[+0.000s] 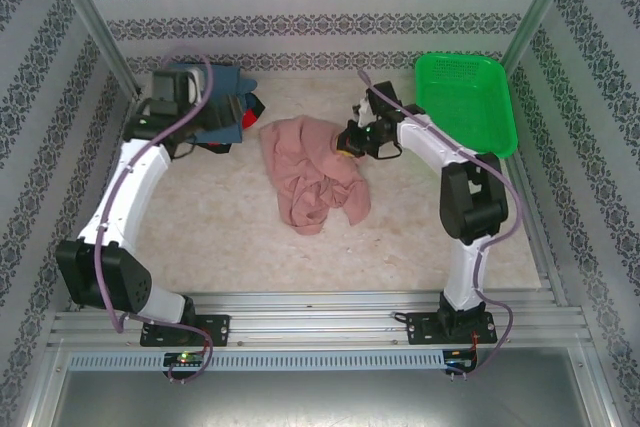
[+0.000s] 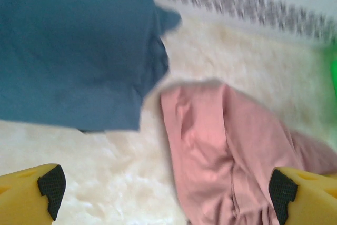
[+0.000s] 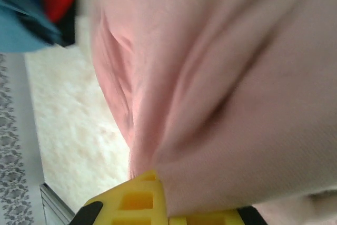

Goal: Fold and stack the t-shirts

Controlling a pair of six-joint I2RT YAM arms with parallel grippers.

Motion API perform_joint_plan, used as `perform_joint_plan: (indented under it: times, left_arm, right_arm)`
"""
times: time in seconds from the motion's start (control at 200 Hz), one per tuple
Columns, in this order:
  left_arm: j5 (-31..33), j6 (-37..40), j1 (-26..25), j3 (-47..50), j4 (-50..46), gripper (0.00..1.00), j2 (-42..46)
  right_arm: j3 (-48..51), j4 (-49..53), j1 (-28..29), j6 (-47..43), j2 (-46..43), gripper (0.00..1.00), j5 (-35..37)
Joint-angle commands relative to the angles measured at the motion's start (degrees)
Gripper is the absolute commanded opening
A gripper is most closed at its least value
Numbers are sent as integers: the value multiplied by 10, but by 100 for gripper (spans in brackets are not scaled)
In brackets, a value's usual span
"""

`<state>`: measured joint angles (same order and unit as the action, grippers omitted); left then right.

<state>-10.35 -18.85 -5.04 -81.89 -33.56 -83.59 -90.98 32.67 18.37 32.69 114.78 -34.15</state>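
A crumpled dusty-pink t-shirt [image 1: 310, 172] lies in a heap on the cream table, mid-centre. My right gripper [image 1: 346, 144] sits at its upper right edge. In the right wrist view a fold of the pink t-shirt [image 3: 221, 77] comes out from between the yellow fingers [image 3: 137, 198] of my right gripper [image 3: 168, 212], which is shut on it. A folded blue-grey t-shirt [image 1: 222, 97] tops a stack at the back left, with a red one [image 1: 256, 107] peeking out beneath. My left gripper [image 2: 164, 191] hovers wide open between the blue-grey t-shirt [image 2: 68, 46] and the pink t-shirt [image 2: 221, 151], holding nothing.
A green mesh basket [image 1: 465, 102] stands at the back right, just behind the right arm. Patterned walls and metal posts close in the table on three sides. Bare cream table [image 1: 220, 237] stretches in front of the pink heap.
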Motion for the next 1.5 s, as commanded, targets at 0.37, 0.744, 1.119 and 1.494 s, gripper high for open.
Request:
perform_joint_plan:
  times: [0.37,0.744,1.119,1.494]
  left_arm:
    - [-106,95,-172,105,58,100,32]
    - [-132,110,-359,-10,-37,97,-137]
    - [-193,-153,-430,-43,0,83,-271]
    - [-233,-411,-422,23,95,83,-286]
  right_arm:
    - [66,54,-54,-10,-184,84,49]
    - [343,59,-174,23,-407,98,109]
    - [340,58,-185,-31,-413,98,83]
    - [327,70,-204,-68,-403,98,45]
